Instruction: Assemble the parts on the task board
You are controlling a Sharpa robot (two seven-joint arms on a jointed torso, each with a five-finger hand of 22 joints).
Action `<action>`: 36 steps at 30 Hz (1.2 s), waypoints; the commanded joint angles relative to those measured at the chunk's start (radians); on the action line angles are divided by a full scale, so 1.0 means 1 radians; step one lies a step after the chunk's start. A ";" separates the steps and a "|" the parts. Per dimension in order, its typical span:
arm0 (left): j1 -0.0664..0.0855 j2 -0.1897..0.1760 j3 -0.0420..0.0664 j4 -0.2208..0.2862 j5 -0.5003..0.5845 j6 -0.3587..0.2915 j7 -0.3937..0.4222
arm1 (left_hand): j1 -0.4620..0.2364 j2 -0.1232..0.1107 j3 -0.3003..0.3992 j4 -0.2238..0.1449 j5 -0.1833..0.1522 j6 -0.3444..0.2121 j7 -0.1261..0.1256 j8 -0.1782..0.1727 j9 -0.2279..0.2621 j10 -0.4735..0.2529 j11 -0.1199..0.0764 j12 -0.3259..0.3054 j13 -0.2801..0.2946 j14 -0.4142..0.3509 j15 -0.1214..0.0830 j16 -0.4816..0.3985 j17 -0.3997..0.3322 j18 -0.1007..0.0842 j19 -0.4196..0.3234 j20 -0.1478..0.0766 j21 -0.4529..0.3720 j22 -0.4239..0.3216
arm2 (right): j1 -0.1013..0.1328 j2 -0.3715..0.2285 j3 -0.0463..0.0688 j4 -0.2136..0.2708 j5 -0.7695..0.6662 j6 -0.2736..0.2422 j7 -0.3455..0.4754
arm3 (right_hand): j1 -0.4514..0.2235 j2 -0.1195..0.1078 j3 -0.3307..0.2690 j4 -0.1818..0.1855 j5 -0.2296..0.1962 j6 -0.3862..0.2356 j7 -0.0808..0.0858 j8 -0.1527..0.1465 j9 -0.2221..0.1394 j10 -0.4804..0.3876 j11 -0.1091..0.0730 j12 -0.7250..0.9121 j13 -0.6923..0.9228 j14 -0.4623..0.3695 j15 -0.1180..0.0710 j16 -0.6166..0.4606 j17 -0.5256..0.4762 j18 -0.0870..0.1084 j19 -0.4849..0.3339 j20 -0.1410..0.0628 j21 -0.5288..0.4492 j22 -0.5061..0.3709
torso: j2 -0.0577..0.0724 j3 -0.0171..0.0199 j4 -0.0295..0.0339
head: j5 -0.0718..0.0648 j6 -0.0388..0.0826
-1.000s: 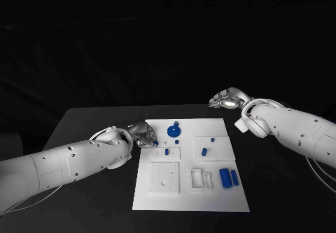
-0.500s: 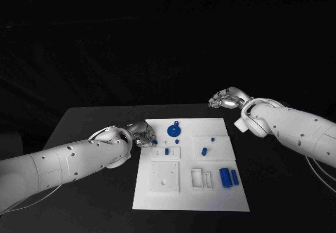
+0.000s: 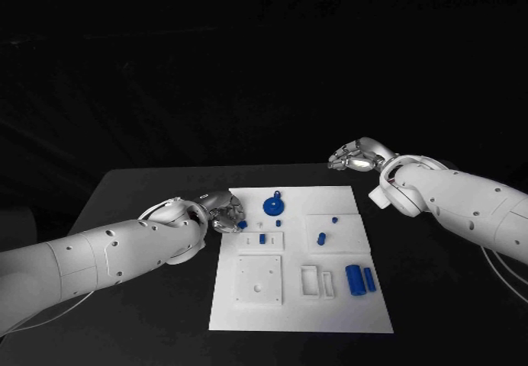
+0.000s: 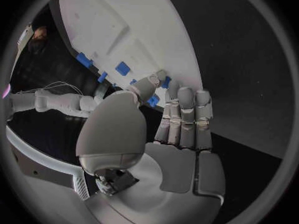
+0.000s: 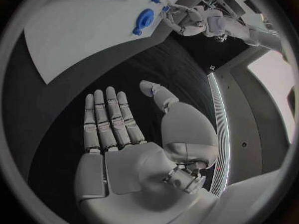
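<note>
The left hand (image 3: 223, 211) sits at the left edge of the task board (image 3: 330, 313), and its fingers (image 4: 181, 115) are still part open beside a small blue part (image 3: 241, 225), which shows just off the thumb tip in the left wrist view, so the piece looks not yet gripped. The right hand (image 3: 355, 157) hangs above the black desk (image 3: 143, 198) beyond the board's far right corner, its fingers straight and apart with nothing in them. On the board, the round blue piece (image 3: 273, 205) lies near the far edge, a small blue peg (image 3: 320, 238) sits right of centre, and two long blue cylinders (image 3: 358, 279) lie side by side toward the near right. The chief risk, as I judge it, is that too slight a pinch would let the part twist or drop as the hand moves toward whichever recess it belongs in; a tilted piece could jam at the mouth of the slot or skid across the board and knock the small pegs nearby. Compared with a second ago, the small blue piece is still on the raised plate near the left hand and blue still shows at its fingertips, while the right hand has kept its place.
</note>
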 commanded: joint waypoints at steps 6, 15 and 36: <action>-0.005 0.003 -0.003 0.000 -0.025 0.023 0.019 | 0.024 0.012 0.013 -0.012 -0.001 -0.002 0.002 0.003 -0.004 -0.036 0.028 0.002 -0.002 0.002 0.007 -0.004 0.002 0.018 -0.001 -0.044 -0.008 0.002 | 0.000 -0.001 0.000 0.002 0.000 0.005 0.006 | -0.003 -0.001 -0.006 -0.001 0.004 -0.009 0.000 0.005 -0.002 0.004 0.004 -0.005 -0.001 -0.008 0.002 0.005 -0.001 -0.004 -0.005 0.001 -0.004 0.001 | 0.000 0.0007 -0.0005 | 0.001 -0.001; -0.008 0.009 -0.007 -0.011 -0.039 0.033 0.029 | 0.024 0.035 0.024 -0.010 -0.001 0.046 -0.007 0.013 -0.009 -0.028 0.023 0.008 -0.007 0.004 0.002 -0.003 0.005 0.016 0.000 -0.045 -0.008 0.007 | 0.000 -0.004 0.000 0.008 0.000 0.005 0.006 | -0.004 0.000 -0.006 0.000 0.004 -0.009 0.000 0.005 -0.002 0.004 0.004 -0.005 -0.001 -0.008 0.002 0.005 -0.002 -0.004 -0.004 0.001 -0.004 0.001 | 0.000 0.0000 -0.0008 | -0.001 -0.002; -0.010 0.012 -0.019 -0.016 -0.144 0.033 0.028 | 0.006 0.102 0.040 -0.006 0.002 0.133 -0.026 -0.019 -0.032 0.060 0.010 -0.079 -0.072 0.024 -0.010 -0.010 0.007 0.010 0.013 -0.057 -0.019 0.009 | 0.000 -0.009 0.000 0.024 0.000 0.005 0.007 | -0.005 0.000 -0.007 0.000 0.005 -0.008 0.000 0.006 -0.002 0.005 0.003 -0.005 -0.001 -0.008 0.002 0.006 -0.003 -0.003 -0.004 0.002 -0.005 0.002 | 0.000 -0.0003 0.0003 | -0.003 -0.002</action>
